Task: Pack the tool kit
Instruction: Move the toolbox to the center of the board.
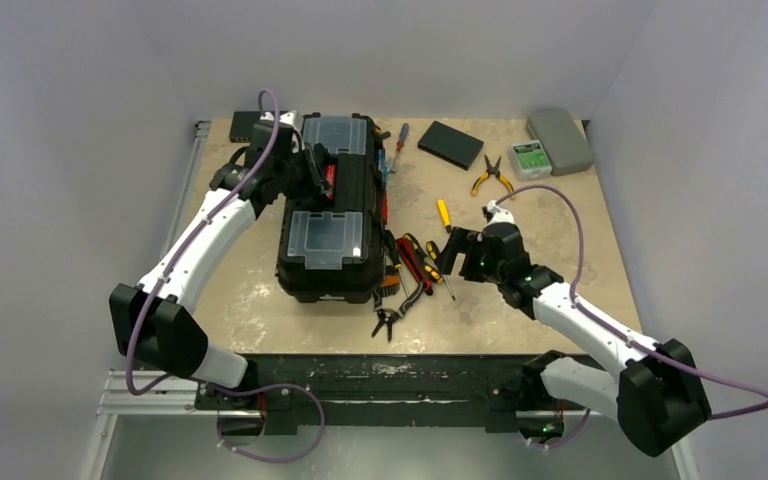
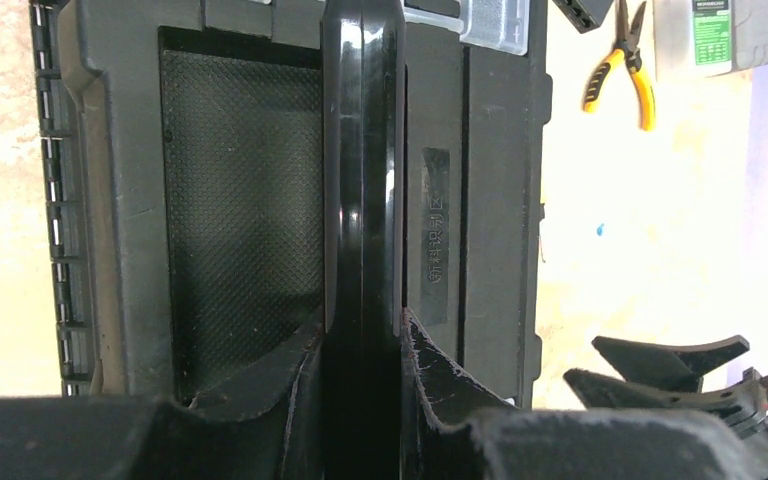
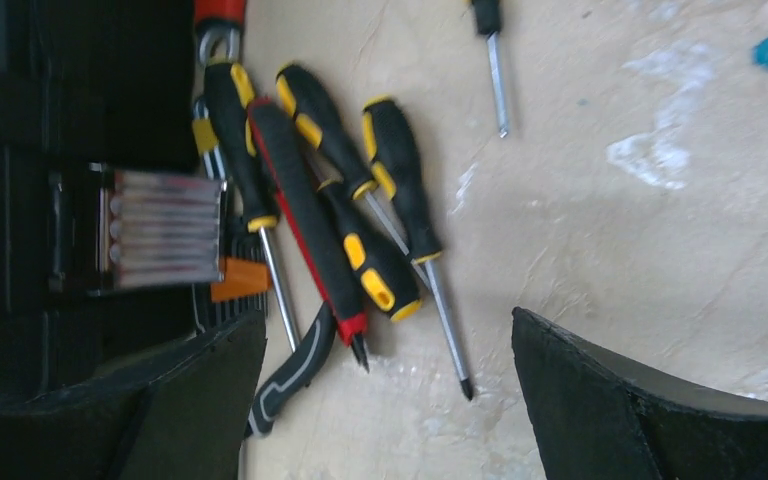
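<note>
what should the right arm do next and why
Probably lower the right gripper onto the yellow-and-black screwdriver below it. Its jaws stand open, that tool lies loose beside the toolbox, and the left gripper is clamped on the toolbox handle.

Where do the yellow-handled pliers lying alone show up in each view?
Top external: pliers right of centre, toward the back, beside the green-labelled box.
Left wrist: pliers at the top right.
Right wrist: not in it.
Shared landmark: the toolbox, filling the left wrist view's left and middle and on the right wrist view's left edge.
</note>
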`<state>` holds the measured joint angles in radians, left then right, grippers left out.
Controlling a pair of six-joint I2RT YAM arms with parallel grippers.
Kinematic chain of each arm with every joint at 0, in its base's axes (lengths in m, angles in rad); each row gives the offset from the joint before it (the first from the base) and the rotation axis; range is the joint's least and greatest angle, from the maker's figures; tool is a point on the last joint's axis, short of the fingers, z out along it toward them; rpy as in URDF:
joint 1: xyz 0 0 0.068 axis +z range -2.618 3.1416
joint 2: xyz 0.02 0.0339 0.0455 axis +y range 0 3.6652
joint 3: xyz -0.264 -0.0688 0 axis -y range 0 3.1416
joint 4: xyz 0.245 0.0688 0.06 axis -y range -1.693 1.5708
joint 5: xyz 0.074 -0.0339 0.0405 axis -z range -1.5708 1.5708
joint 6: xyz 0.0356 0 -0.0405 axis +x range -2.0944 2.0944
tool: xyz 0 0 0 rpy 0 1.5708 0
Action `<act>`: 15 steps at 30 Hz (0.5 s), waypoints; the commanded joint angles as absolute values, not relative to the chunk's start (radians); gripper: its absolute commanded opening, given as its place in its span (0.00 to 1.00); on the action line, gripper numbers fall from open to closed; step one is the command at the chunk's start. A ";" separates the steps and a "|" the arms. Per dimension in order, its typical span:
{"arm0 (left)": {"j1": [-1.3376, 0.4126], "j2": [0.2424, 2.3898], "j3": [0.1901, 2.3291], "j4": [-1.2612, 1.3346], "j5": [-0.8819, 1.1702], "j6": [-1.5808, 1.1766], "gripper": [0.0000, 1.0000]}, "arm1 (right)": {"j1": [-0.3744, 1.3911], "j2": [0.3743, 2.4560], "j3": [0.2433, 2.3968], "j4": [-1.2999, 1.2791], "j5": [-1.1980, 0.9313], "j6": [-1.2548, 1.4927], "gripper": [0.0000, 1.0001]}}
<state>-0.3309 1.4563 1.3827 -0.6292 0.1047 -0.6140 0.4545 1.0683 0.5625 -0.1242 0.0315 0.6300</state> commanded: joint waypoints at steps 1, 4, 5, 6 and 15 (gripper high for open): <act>-0.374 1.460 1.463 -0.684 0.170 -0.546 0.00 | 0.550 1.108 0.586 -0.181 0.069 0.581 0.91; -0.314 1.396 1.454 -0.727 0.171 -0.496 0.00 | 0.620 1.133 0.621 -0.222 0.096 0.546 0.88; -0.286 1.369 1.443 -0.738 0.181 -0.483 0.00 | 0.645 1.137 0.631 -0.232 0.100 0.541 0.87; -0.253 1.345 1.431 -0.748 0.196 -0.473 0.00 | 0.669 1.141 0.641 -0.240 0.104 0.542 0.86; -0.163 1.241 1.396 -0.864 0.171 -0.362 0.00 | 0.959 1.282 0.773 -0.363 0.340 0.789 0.84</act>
<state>-0.1795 1.3285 1.3666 -0.8665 0.1703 -0.4080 0.8661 1.2179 0.6926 -0.2859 0.1734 0.6388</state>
